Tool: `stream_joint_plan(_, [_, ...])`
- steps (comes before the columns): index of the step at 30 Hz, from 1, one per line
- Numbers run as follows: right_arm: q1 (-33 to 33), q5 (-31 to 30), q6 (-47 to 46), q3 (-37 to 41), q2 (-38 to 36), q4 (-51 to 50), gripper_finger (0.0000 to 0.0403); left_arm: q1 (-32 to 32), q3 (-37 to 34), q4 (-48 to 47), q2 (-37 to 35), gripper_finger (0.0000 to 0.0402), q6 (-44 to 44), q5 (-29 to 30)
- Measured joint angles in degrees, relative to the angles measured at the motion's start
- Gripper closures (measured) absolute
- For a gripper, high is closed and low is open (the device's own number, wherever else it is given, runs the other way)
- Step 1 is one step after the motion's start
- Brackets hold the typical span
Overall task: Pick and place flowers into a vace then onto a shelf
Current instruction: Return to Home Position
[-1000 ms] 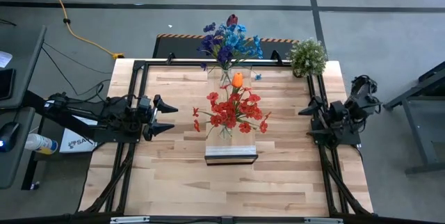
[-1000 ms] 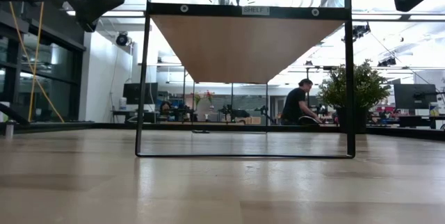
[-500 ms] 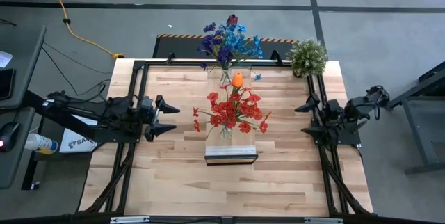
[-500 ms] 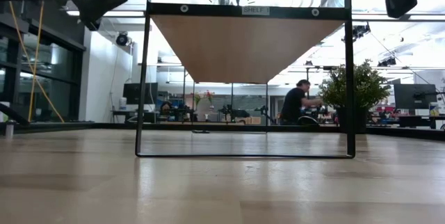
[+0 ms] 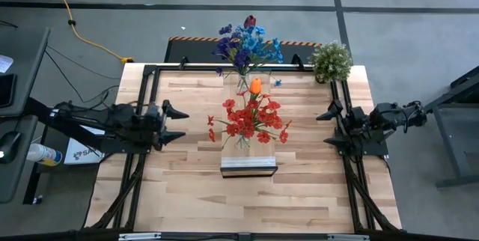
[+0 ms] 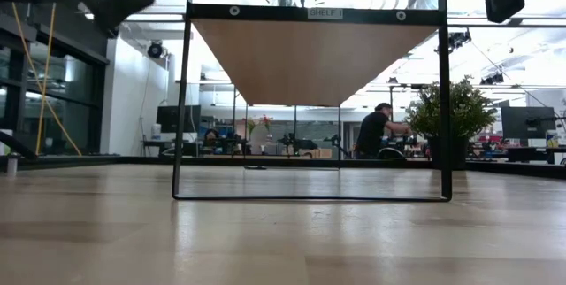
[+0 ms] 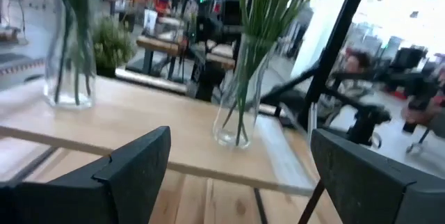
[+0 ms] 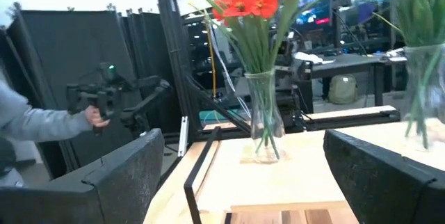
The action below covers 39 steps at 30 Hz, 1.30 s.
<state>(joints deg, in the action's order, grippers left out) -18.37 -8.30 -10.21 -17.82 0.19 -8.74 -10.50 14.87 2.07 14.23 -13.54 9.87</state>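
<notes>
Left gripper (image 5: 184, 124) faces upright red flowers (image 5: 251, 119).

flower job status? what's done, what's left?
Done: the red flowers in the near vase and the blue flowers in the far vase both stand on the shelf. In hand: nothing; the left pincer and right pincer are open and empty at the table sides. Left: probably only parking the arms.

Two black jointed arms (image 5: 97, 121), loose black cables (image 5: 410, 110), left end effector (image 5: 185, 123) and right end effector (image 5: 322, 129) with wedge-shaped fingers (image 7: 132, 168)
</notes>
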Motion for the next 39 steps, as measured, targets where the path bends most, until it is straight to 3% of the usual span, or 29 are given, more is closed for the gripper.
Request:
stream_joint_plan(7, [3.05, 5.49, 3.04, -0.03, 0.00, 2.68, 0.0022, 0.00, 0.04, -8.09, -7.90, 0.0021, 0.34, 0.15])
stream_joint_plan(21, [8.41, 8.67, 3.75, -1.51, -0.02, 0.57, 0.0022, 0.00, 0.06, -16.01, -13.97, 0.0021, 0.89, 0.30])
stream_joint_plan(30, [11.79, 10.57, 2.69, 5.44, -0.02, 8.69, 0.0022, 0.00, -2.47, -15.18, -13.80, 0.0021, 0.37, 0.26])
stream_joint_plan(39, [15.92, 13.73, 1.65, 5.57, -0.02, 6.44, 0.0022, 0.00, -5.28, -11.71, -13.86, 0.0021, 0.31, 0.13])
